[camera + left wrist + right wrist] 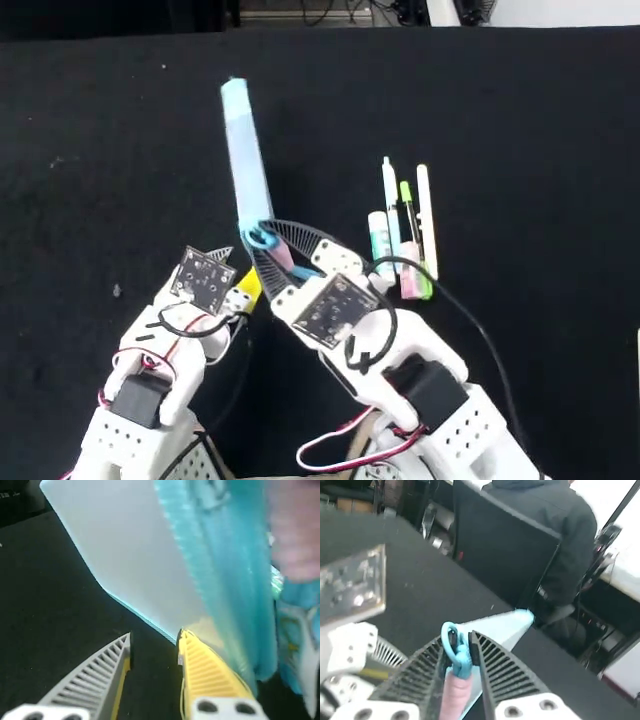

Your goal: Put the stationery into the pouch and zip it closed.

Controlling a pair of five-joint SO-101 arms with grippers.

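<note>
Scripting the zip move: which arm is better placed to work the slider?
Right. The right pincer is shut on the zipper pull; the left pincer is open at the end of the pouch, gripping nothing.

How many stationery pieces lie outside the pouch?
5, clustered right of the pouch: two white pens and, green pen, teal stick, pink piece; others may be hidden.

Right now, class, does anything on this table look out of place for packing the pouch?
Yes. The pens lie on the table beside the pouch, not inside it, while the right gripper pinches the zip pull.
</note>
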